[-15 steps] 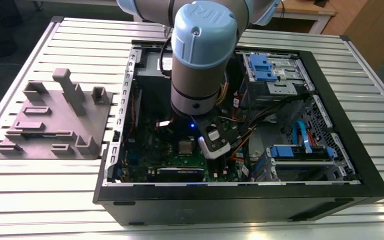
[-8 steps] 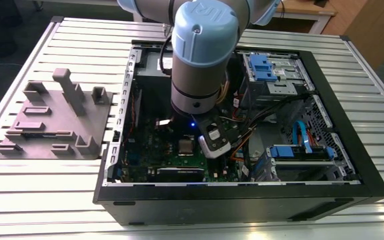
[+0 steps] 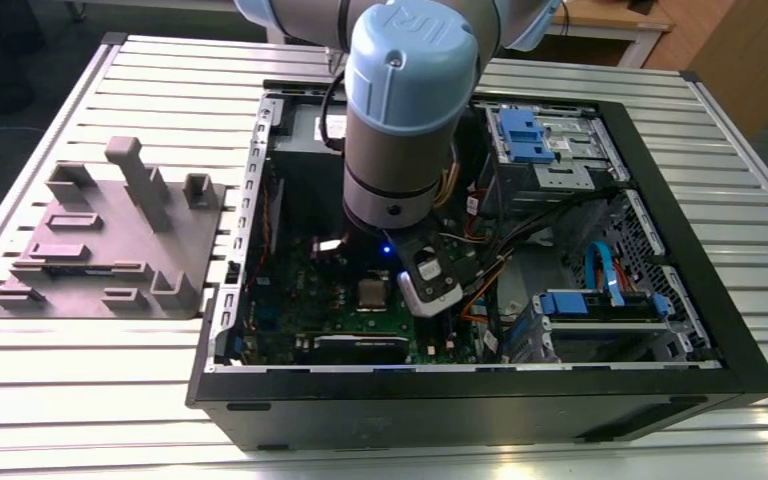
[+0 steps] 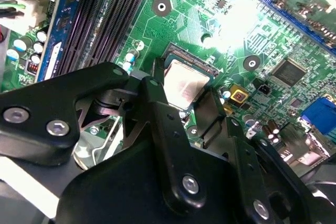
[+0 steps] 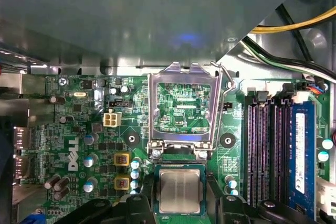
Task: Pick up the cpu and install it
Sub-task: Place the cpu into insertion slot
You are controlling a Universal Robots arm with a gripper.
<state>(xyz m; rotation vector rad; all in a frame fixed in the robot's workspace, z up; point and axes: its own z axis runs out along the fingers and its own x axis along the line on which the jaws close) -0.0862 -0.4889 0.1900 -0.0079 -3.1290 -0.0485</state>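
Clerk: Tool (image 4: 185,103), black, at the end of the arm (image 3: 404,110), lowered into the open computer case (image 3: 491,400).
Checker: Its state?
Clerk: It straddles the cpu (image 5: 180,191). It pinches the chip by its edges.
Checker: Where is the cpu?
Clerk: Item two: cpu, one, square, silver-grey top. It lies flat within the dark rim of its socket on the motherboard (image 5: 79,145), directly under the tool in both wrist views.
Checker: Next outward?
Clerk: Item three: socket frame (image 5: 182,109), silver, swung open on its hinge just beside the cpu, with green board showing through its window. Item four: memory slots (image 5: 265,150), black, in a parallel row near the socket, with one blue memory module (image 5: 300,150) seated alongside them.
Checker: And the wider case?
Clerk: By the exterior view, item five: blue drive bracket (image 3: 531,135) at one o'clock from the tool. Item six: second blue bracket (image 3: 598,303) at three o'clock, near the case wall. Loose cables (image 3: 544,235) run between the two.
Checker: Outside the case?
Clerk: Item seven: grey fixture (image 3: 104,240) with upright pegs and pockets, at nine o'clock from the case and well apart from the tool. Item eight: counter (image 3: 64,400), slatted metal, carrying both case and fixture.
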